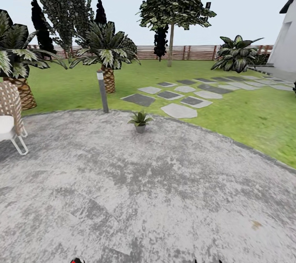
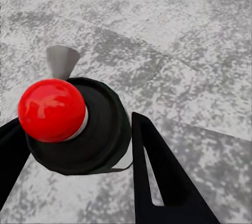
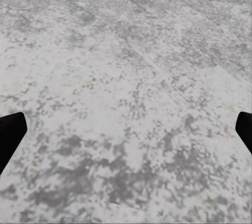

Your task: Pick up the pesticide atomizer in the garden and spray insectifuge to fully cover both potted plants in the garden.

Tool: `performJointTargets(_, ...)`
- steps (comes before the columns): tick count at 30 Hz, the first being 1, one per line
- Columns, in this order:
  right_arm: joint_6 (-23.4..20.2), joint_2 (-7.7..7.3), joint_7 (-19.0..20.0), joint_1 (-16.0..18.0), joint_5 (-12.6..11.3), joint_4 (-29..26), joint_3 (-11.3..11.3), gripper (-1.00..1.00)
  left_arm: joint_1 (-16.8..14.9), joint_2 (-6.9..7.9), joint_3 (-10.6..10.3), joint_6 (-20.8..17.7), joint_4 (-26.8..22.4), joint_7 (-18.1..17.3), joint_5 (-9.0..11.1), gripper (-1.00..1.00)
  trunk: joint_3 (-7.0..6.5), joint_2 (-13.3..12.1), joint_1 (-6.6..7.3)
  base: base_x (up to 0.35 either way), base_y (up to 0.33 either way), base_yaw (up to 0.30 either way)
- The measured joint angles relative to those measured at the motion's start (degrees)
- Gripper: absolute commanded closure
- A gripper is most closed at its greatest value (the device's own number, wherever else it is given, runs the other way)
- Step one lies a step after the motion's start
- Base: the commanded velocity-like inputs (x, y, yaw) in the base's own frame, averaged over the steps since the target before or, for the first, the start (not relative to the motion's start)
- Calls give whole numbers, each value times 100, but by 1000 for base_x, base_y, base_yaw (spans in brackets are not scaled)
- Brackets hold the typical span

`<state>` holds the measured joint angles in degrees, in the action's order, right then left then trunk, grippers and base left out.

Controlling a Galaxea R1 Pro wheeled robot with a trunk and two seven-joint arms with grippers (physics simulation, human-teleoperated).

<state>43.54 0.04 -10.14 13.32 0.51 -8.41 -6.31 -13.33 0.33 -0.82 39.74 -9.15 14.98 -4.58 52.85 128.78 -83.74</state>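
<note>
My left jaws (image 2: 79,145) clamp the dark, glossy red-capped pesticide atomizer (image 2: 73,124) above the mottled grey stone patio (image 1: 164,197); my right jaws (image 3: 126,129) stand wide. A small grey pot (image 1: 140,129) holds a leafy green rosette.

Flat, even daylight all over, pale hazy sky and no obvious sun direction. Shadows are barely there, only a faint dark patch under the small grey-potted plant (image 1: 140,122) around 12 o'clock. The round grey stone patio (image 1: 148,197) looks smeary and low-res up close. A soft highlight sits on the glossy red ball-shaped cap (image 2: 51,109).
</note>
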Motion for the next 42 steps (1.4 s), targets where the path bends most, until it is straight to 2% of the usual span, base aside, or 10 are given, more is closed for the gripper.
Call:
performJointTargets(3, 5, 11, -8, 0, -6, -5, 8, -100, 68, 54, 21, 4, -1, 49, 106, 100, 0, 0, 0, 339, 0, 0)
performJointTargets(9, 10, 11, -14, 0, -7, -22, 20, -100, 111, 55, -13, 12, -92, 102, 274, 100, 0, 0, 0, 339, 0, 0)
performJointTargets(13, 8, 10, -17, 0, -5, -38, 21, -100, 112, 65, -30, 18, -121, 96, 260, 100, 0, 0, 0, 339, 0, 0)
performJointTargets(17, 12, 7, -17, 0, -4, -48, 27, -100, 105, 34, -83, 18, -431, 34, 239, 100, 0, 0, 0, 339, 1, 0)
performJointTargets(22, 8, 6, -17, 0, -4, -39, 21, -100, 117, 23, -6, 26, -594, 42, 303, 100, 0, 0, 0, 339, 64, 0)
performJointTargets(30, 5, -2, -11, 0, 2, -18, 14, -100, 123, 53, -15, 16, -544, 31, 273, 100, 0, 0, 0, 339, 105, 0)
performJointTargets(42, 1, 6, -8, 0, 4, -16, 3, -100, 123, 6, -34, 15, -303, 28, 249, 100, 0, 0, 0, 322, 170, 0)
